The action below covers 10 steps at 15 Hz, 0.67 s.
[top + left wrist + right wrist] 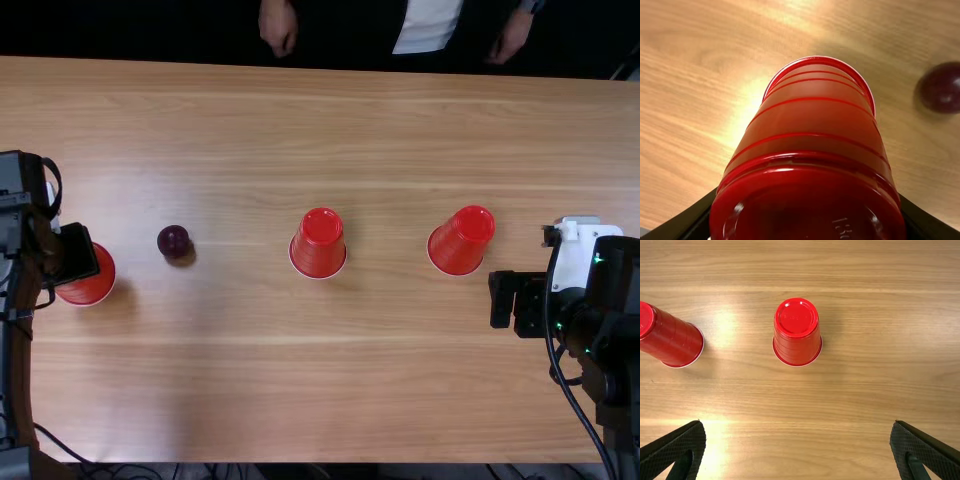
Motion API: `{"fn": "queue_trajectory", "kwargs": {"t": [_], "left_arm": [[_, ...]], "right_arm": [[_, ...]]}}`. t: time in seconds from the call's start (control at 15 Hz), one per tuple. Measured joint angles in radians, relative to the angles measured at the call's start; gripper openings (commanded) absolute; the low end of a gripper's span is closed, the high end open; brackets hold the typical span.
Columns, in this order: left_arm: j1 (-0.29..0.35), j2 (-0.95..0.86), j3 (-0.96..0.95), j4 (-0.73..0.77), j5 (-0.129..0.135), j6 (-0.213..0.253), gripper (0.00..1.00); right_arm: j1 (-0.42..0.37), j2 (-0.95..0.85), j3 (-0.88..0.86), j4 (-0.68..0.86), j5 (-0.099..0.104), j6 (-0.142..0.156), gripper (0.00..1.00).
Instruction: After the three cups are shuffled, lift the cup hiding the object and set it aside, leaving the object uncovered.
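A dark purple ball (174,241) lies uncovered on the table at the left, also seen as the ball (940,87). Just left of it my left gripper (78,255) is shut on a red cup (88,282), which is upside down. In the left wrist view this cup (810,150) sits between my black fingers (685,225), its rim close to the wood. Two more upside-down red cups stand on the table: the middle cup (318,243) and the right cup (461,240). My right gripper (515,300) is open, near the right cup (796,332) and apart from it.
The wooden table (320,130) stretches bare behind the cups and in front of them. The right arm's white camera housing (578,245) sits by the table's right edge. The middle cup (670,342) also shows in the right wrist view.
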Motion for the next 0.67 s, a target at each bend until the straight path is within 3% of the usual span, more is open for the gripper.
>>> {"fn": "queue_trajectory", "kwargs": {"t": [0.13,0.33,0.4,0.47,0.53,0.67], "left_arm": [[0.0,0.005,-0.055,0.05,0.0,0.0,0.23],[0.0,0.05,-0.111,0.129,0.0,0.0,0.37],[0.0,0.05,-0.113,0.13,0.0,0.0,0.49],[0.0,0.05,-0.113,0.134,0.0,0.0,0.62],[0.0,0.05,-0.113,0.134,0.0,-0.002,1.0],[0.0,0.052,-0.113,0.134,0.0,-0.002,1.0]], "right_arm": [[0.0,0.0,0.0,-0.003,0.0,0.0,1.0],[0.0,0.0,0.0,-0.007,0.0,0.0,1.0],[0.0,0.0,0.0,-0.007,0.0,0.0,1.0],[0.0,0.0,0.0,-0.007,0.0,0.0,1.0],[0.0,0.0,0.0,-0.008,0.0,-0.001,1.0],[0.0,0.0,0.0,-0.008,0.0,-0.001,1.0]]}}
